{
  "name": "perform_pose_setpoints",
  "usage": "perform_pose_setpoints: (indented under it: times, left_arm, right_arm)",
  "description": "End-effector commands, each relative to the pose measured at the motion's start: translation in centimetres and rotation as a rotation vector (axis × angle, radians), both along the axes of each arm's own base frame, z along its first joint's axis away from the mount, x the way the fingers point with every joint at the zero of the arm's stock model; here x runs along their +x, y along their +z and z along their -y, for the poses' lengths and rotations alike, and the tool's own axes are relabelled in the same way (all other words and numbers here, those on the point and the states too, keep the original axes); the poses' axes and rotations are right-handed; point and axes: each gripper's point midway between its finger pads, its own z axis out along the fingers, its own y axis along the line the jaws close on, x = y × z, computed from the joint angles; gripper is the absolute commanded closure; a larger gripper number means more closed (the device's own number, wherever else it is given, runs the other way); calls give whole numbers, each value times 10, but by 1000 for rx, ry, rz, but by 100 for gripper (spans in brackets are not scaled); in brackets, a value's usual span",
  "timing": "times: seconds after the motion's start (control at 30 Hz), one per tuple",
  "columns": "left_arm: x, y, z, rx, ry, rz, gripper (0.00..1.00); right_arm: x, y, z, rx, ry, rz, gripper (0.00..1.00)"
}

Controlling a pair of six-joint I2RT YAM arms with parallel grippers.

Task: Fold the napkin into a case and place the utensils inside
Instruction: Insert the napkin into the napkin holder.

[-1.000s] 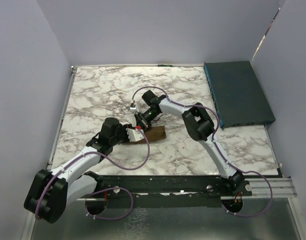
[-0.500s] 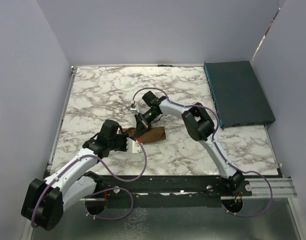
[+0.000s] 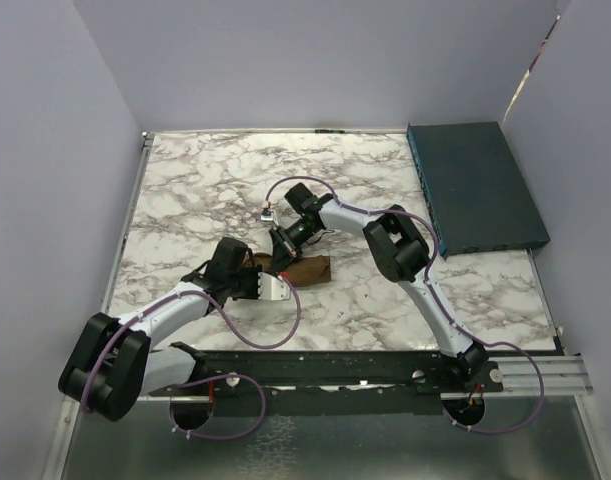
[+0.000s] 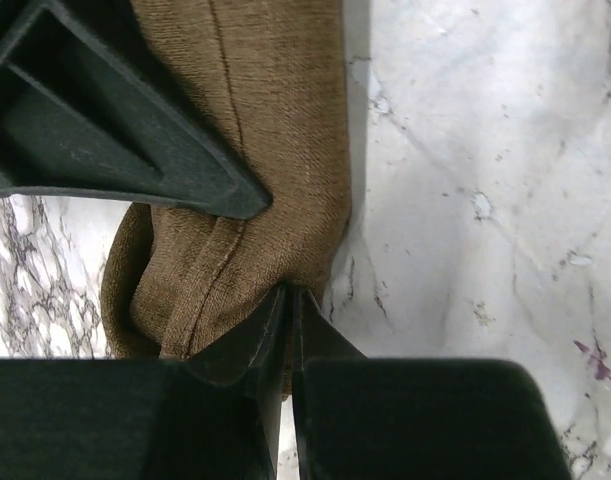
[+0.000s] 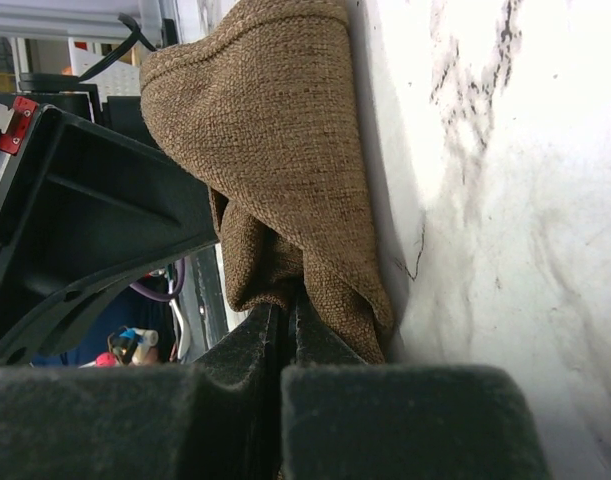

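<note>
You have the left gripper (image 4: 290,298) clamped on a fold at the edge of the napkin (image 4: 275,120), fingertips pressed together on the brown cloth. Your right gripper (image 5: 285,308) pinches another fold the same way. The napkin lies bunched near the middle of the marble table (image 3: 185,190), between both grippers, well apart from the teal box (image 3: 475,185)

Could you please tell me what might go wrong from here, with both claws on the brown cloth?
1. The left claw pinches only a thin fold at the edge of the soft brown woven cloth napkin, so it may slip free when pulled.
2. The right claw grips a bunched part close by; opposed pulls could undo the folds.
3. The claws sit very near each other in the top view and might collide.
</note>
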Motion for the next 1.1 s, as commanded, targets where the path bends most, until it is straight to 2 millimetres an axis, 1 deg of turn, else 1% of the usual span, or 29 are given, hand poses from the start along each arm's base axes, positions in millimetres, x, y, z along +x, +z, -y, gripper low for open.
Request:
perform_pose_setpoints:
  times: [0.0,0.1,0.23,0.27,0.37,0.43,0.57,0.7,0.73,0.8,0.83,1.0,1.07]
  left_arm:
    - [16,9,9,-50,51,12,92]
    - [4,15,17,-72,-14,-29,91]
    - [-24,22,24,-70,-135,-157,91]
    - [-29,24,25,-73,-144,-182,90]
    - [-33,28,28,-74,-169,-209,89]
    - [-30,29,28,-65,-172,-195,88]
    - [1,30,29,-86,-57,-97,90]
    - [19,14,15,-8,-1,-27,92]
    - [27,10,10,10,40,-9,92]
    - [41,7,3,28,118,33,93]
    - [45,7,1,28,140,41,93]
    - [37,-5,-3,44,139,18,93]
    - [33,-12,-7,59,155,1,93]
  right_arm:
    - [-8,-27,7,-72,3,29,100]
    - [-7,-27,7,-74,0,27,100]
    - [-8,-28,6,-73,-4,23,100]
    - [-8,-29,6,-74,-6,22,100]
    - [-7,-28,5,-71,-9,21,100]
    - [-6,-27,5,-69,-9,21,100]
    - [-7,-25,5,-67,-8,23,100]
    - [-8,-25,5,-59,-5,19,100]
    - [-8,-24,5,-56,-4,19,100]
    - [-8,-23,5,-48,-2,18,100]
    - [-8,-23,5,-49,-2,17,100]
    - [-9,-15,3,-21,6,16,100]
    - [-7,-9,2,-4,8,28,94]
